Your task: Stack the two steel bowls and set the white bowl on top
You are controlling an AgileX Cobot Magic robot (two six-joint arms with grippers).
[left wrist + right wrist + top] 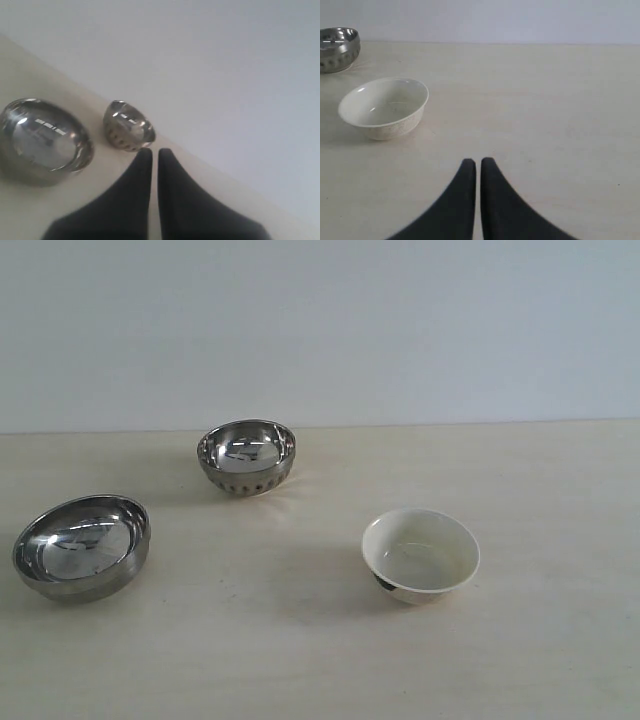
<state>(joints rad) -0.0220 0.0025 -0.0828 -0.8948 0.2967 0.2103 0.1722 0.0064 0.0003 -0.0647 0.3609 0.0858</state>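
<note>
The wide plain steel bowl [82, 546] [45, 141] rests at the table's left. Farther back near the middle stands the smaller dimpled steel bowl [247, 457] [128, 126] [338, 49]. The white bowl [420, 554] [384, 107] sits right of centre, a dark mark low on its side. All three stand apart and upright. Neither arm appears in the exterior view. My left gripper [154, 153] is shut and empty, short of the dimpled bowl. My right gripper [478, 163] is shut and empty above bare table, away from the white bowl.
The pale beige table [320, 660] ends at a plain light wall [320, 330] behind the bowls. Nothing else lies on the surface.
</note>
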